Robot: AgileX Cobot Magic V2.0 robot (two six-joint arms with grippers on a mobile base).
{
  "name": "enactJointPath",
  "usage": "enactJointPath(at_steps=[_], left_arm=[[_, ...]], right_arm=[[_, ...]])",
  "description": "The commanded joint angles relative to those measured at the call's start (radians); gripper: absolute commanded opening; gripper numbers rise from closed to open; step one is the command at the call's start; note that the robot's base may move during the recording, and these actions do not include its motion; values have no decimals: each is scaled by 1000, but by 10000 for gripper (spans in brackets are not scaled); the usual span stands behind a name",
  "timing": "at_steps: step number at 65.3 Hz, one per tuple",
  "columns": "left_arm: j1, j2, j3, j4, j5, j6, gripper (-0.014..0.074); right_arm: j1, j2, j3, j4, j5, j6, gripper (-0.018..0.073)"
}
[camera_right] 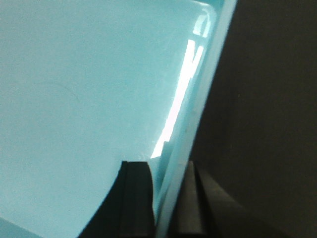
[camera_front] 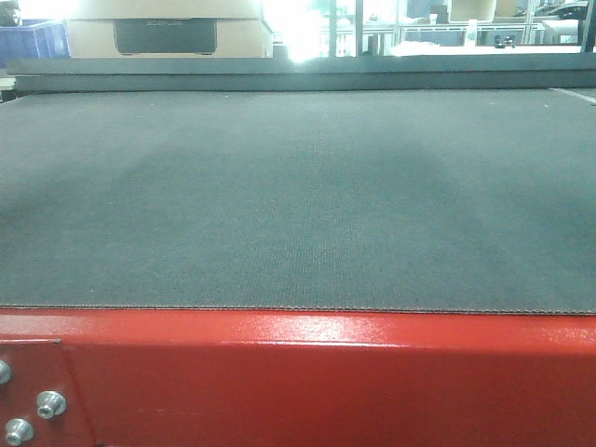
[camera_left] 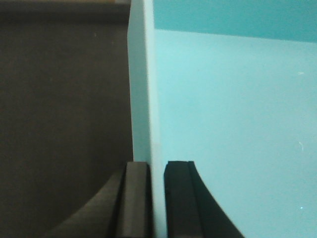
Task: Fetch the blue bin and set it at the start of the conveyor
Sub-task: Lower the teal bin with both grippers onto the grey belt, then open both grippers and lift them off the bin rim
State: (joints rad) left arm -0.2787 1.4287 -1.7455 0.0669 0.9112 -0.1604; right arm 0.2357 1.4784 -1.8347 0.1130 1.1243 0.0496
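Blue bin (camera_left: 233, 124) gripped at both sides, not yet seen on the belt.
The left gripper (camera_left: 157, 171) and right gripper (camera_right: 166, 169) each pinch a side wall, one finger inside and one outside, likely to carry it level. The conveyor start (camera_front: 298, 205), above its red frame (camera_front: 326, 372), shows no bin.

On the front camera the conveyor belt (camera_front: 298, 205) runs off both sides, the red frame (camera_front: 326, 372) under its near edge is cut below, and past its far edge glare washes out the room, with a cardboard box (camera_front: 168, 33) and a dark blue crate (camera_front: 33, 42) clipped at the top. My wrist cameras each show the gripped wall of the blue bin (camera_left: 223, 124), its inside and part of an adjoining wall, and just the finger ends of the left gripper (camera_left: 157, 166) and right gripper (camera_right: 168, 166); whether the blurred dark surface (camera_left: 59, 99) outside the gripped wall is the belt, I cannot tell.
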Motion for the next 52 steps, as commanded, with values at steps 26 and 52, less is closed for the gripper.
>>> enactJointPath(at_steps=[26,52], left_arm=[[4,-7,595,-14,-344,-6,-111],[4,104,663,-12,-458,-6,-40]], right_arm=[[-5,53,487,-50,-355,-31,-153],[-5,206,499,-50,-394,-31,-98]])
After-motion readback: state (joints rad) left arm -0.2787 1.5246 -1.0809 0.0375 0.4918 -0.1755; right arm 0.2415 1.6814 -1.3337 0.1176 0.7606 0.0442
